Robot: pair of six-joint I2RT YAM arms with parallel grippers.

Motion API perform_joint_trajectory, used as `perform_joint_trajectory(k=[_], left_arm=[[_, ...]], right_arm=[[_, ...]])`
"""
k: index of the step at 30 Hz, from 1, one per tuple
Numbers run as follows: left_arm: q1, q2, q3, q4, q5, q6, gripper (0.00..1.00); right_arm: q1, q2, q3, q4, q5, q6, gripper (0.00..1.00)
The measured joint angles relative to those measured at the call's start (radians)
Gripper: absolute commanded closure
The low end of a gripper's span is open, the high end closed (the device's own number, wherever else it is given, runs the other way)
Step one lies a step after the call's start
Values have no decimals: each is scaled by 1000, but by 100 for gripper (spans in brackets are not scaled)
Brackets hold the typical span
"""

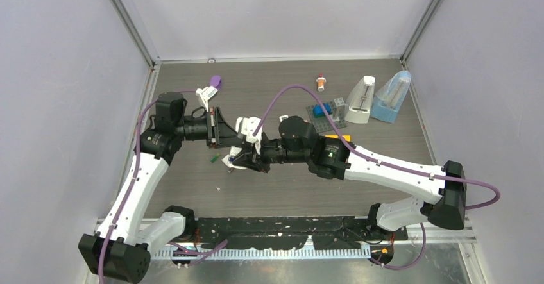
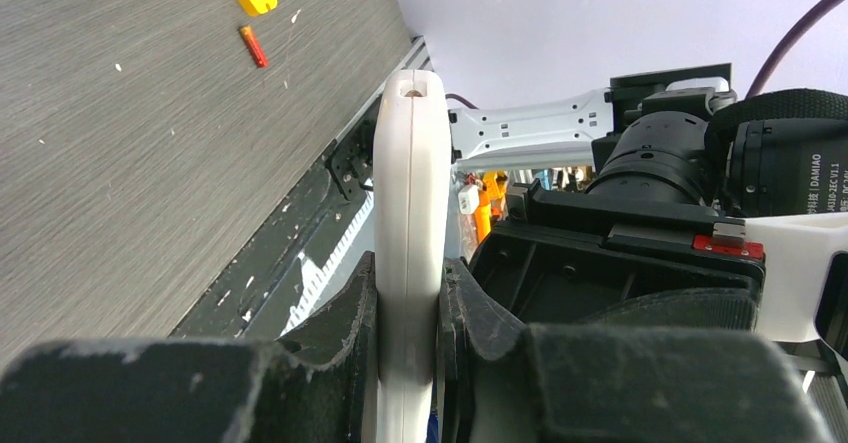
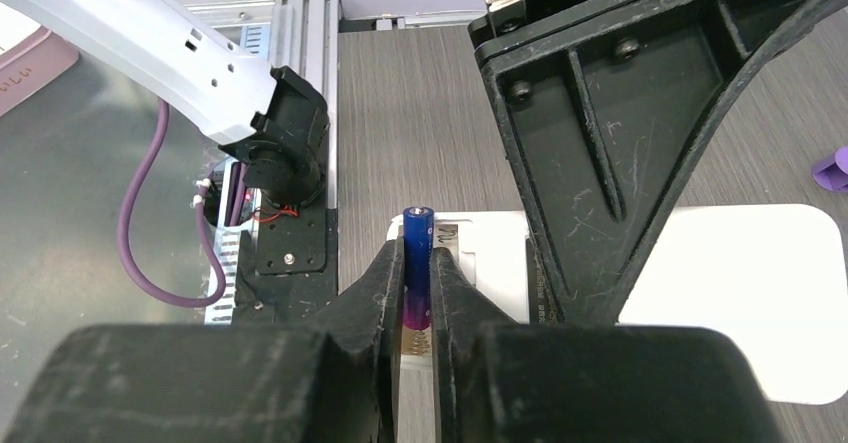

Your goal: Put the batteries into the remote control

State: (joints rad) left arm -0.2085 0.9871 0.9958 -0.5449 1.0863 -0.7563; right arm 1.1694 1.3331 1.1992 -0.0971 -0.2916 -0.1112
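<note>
Near the right fingers point(image 1: 246, 158), the top view shows a green battery point(image 1: 212, 159) on the tabletop point(image 1: 289, 194); the contact spot itself is hidden. In the left wrist view, the left fingers point(image 2: 345, 313) clamp the white remote point(image 2: 410, 163) edgewise. In the right wrist view, the right fingers pinch the purple battery point(image 3: 417, 253) over the spring point(image 3: 417, 341); if tilted, it could jam.
</note>
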Motion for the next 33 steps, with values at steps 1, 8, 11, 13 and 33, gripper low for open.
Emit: perform_joint_trajectory(k=[1, 8, 11, 13, 33], left_arm=[[0, 2, 0, -2, -3, 0, 100], [0, 16, 3, -56, -16, 23, 100], [-1, 18, 9, -78, -22, 41, 100], [-1, 18, 11, -85, -26, 50, 100], [0, 20, 13, -87, -39, 48, 100]], right_arm=[[0, 0, -1, 0, 0, -2, 84], [0, 0, -4, -17, -9, -31, 82], [0, 3, -4, -26, -13, -37, 80], [0, 5, -4, -27, -14, -35, 79], [0, 20, -20, 14, -12, 18, 63]])
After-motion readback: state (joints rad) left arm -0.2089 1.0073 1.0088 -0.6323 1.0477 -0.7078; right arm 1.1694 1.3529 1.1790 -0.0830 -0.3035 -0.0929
